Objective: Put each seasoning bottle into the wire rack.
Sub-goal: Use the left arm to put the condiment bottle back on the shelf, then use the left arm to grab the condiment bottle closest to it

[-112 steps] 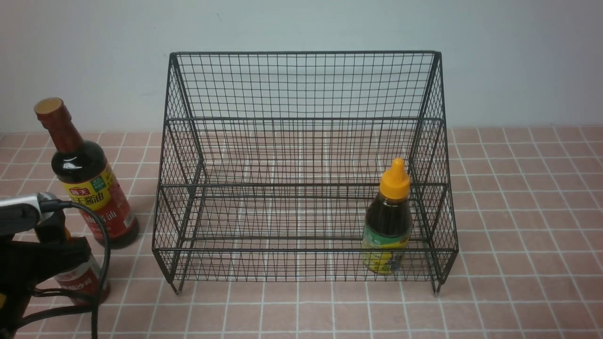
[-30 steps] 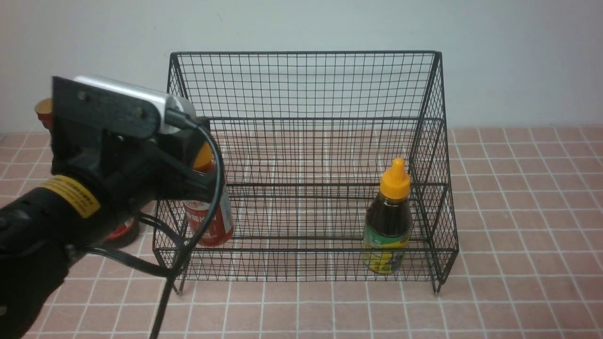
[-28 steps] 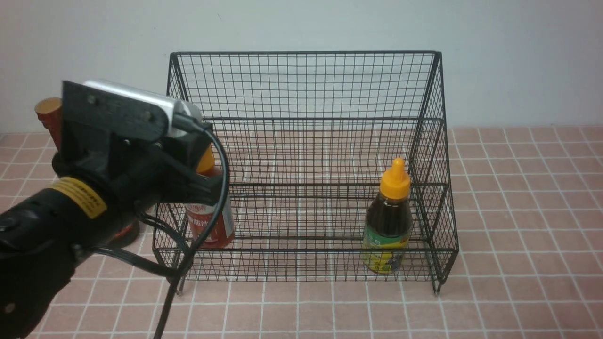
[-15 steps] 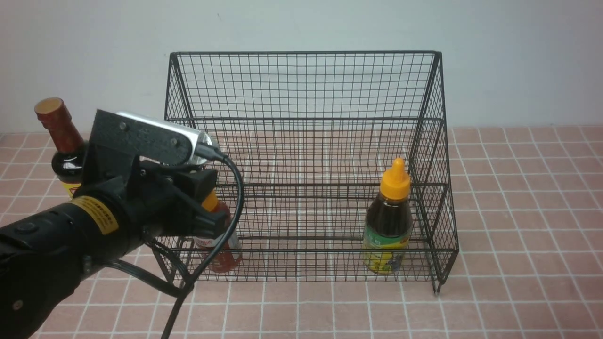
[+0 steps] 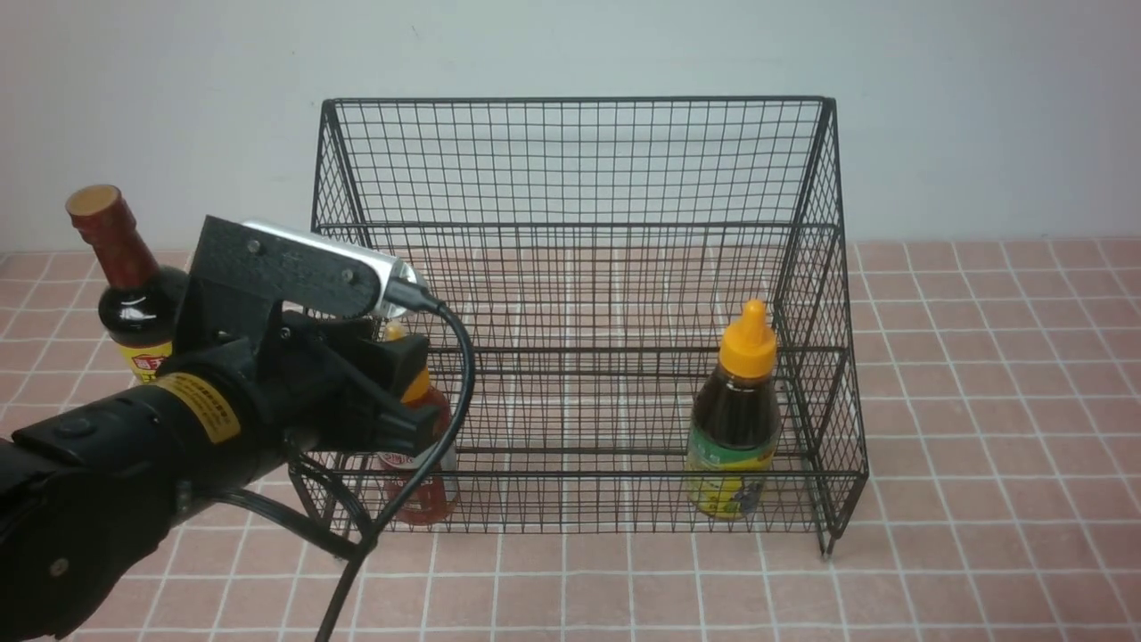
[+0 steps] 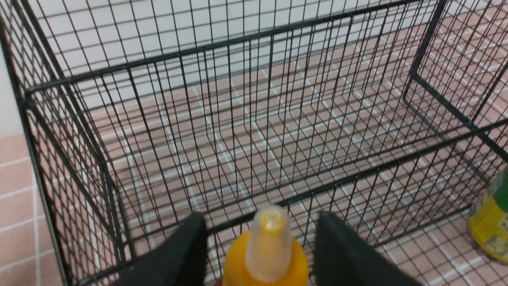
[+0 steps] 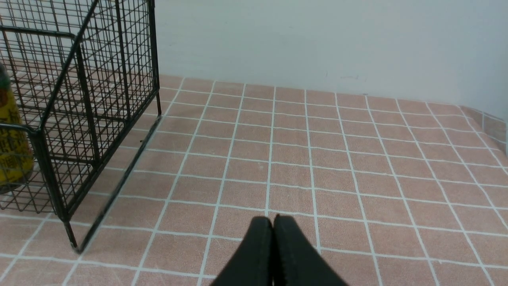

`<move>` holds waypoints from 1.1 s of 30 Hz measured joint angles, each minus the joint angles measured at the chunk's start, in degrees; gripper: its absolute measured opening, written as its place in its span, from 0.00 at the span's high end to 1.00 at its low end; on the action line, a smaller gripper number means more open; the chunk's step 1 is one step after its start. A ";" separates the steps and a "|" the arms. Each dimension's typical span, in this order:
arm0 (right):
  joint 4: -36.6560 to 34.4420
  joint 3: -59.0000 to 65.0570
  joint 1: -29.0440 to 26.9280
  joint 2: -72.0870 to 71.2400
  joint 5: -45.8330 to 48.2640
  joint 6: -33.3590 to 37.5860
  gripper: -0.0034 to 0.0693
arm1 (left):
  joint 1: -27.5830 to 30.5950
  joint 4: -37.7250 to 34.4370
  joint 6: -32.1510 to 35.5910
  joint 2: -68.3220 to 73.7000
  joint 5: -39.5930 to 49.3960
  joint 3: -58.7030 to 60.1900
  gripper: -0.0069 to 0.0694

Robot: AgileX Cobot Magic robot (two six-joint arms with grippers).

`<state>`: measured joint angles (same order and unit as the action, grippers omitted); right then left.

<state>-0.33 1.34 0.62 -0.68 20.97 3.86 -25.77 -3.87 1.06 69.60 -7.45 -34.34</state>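
Note:
The black wire rack (image 5: 570, 160) stands in the middle of the tiled counter. My left gripper (image 5: 403, 426) reaches over its front left corner. It is shut on the small red-sauce squeeze bottle (image 5: 419, 492), which stands upright on the rack's lowest tier. In the left wrist view its yellow nozzle cap (image 6: 266, 254) sits between my fingers (image 6: 186, 250). The dark squeeze bottle with the orange cap (image 5: 733, 419) stands in the rack's front right corner. The tall soy-sauce bottle (image 5: 125, 285) stands on the counter left of the rack. My right gripper (image 7: 273, 222) is shut and empty, low over the tiles to the right of the rack.
A pale wall runs close behind the rack. Pink tiles (image 7: 317, 159) stretch to the right of the rack's right side (image 7: 79, 79). My left arm's cable (image 5: 357, 553) hangs in front of the rack's front left foot.
My left gripper lifted the red-sauce bottle from the counter at the left, carried it over the rack's front edge and lowered it onto the lowest tier. The other bottles have not moved.

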 joint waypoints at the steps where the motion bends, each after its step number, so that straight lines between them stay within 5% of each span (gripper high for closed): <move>1: 0.00 0.00 0.00 0.00 0.00 0.00 0.97 | 0.00 0.00 0.00 -0.32 -0.37 0.00 0.39; 4: 0.00 0.00 0.00 0.00 0.00 0.00 0.97 | 0.00 0.00 0.00 -3.29 -0.56 0.00 0.32; 10: 0.00 0.00 0.00 0.00 0.00 0.00 0.97 | 1.50 0.00 1.65 -12.99 -0.73 0.00 0.38; 11: 0.00 0.00 0.00 0.00 0.00 0.00 0.97 | 3.89 0.00 3.33 -17.98 -0.73 -0.02 0.49; 12: 0.00 0.00 0.00 0.00 0.00 0.00 0.97 | 4.17 0.00 3.51 -18.47 -0.73 -0.02 0.49; 14: 0.00 0.00 0.00 0.00 0.00 0.00 0.97 | 9.54 0.00 5.60 -24.46 0.08 -0.08 0.75; 18: 0.00 0.00 0.00 0.00 0.00 0.00 0.97 | 18.25 -0.05 6.09 -28.56 1.77 -0.13 0.90; 24: 0.00 0.00 0.00 0.00 0.00 0.00 0.97 | 29.19 -0.05 1.10 -26.68 4.91 -0.13 0.90; 33: 0.00 0.00 0.00 0.00 0.00 0.00 0.97 | 30.26 1.76 -4.09 -18.47 -0.74 -0.13 0.88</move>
<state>-0.33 1.34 0.62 -0.68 20.97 3.86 4.49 -2.11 -3.03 51.13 -8.19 -34.47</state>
